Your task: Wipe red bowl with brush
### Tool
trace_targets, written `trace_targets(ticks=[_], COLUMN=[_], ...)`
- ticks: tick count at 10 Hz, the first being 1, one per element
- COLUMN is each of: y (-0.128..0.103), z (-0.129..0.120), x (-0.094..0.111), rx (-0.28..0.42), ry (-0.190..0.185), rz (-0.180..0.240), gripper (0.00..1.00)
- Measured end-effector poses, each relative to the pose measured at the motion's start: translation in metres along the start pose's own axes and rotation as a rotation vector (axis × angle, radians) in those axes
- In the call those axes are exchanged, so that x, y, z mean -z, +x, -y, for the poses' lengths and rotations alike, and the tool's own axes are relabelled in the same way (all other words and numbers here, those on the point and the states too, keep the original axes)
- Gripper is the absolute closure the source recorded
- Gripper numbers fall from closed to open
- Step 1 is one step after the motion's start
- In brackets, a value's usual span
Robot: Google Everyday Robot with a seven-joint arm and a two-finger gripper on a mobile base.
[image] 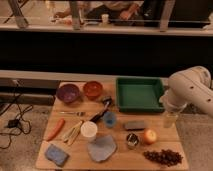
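Observation:
The red bowl point(93, 89) stands at the back of the wooden table, right of the purple bowl point(68, 93). The black brush point(101, 111) lies slanted on the table just in front and right of the red bowl, its bulkier head point(107, 102) towards the bowl, beside a blue cup point(109, 119). My gripper point(170, 118) hangs from the white arm point(189, 89) over the table's right edge, in front of the green tray, far from brush and bowl. It holds nothing that I can see.
A green tray point(140, 93) stands at the back right. Across the table lie a carrot point(55, 129), pale wooden utensils point(74, 132), a silver fork point(73, 113), a white cup point(89, 130), a blue sponge point(56, 154), a grey cloth point(101, 148), a grey block point(134, 125), a metal cup point(132, 140), an orange fruit point(149, 136) and dark grapes point(162, 157).

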Motion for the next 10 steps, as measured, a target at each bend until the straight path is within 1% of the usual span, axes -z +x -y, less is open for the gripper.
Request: trace_targets(ticks=[2, 3, 6, 8, 10], y=[-0.003, -0.01, -0.052, -0.075, -0.109], z=[-0.002, -0.006, -0.012, -0.014, -0.014], x=[0.0, 0.0, 0.003, 0.006, 0.011], rx=[0.013, 0.03, 0.117, 0.164, 0.234], ry=[0.003, 0.006, 0.017, 0.031, 0.051], rz=[0.004, 0.006, 0.025, 0.033, 0.045], gripper=[0.2, 0.2, 0.2, 0.2, 0.2])
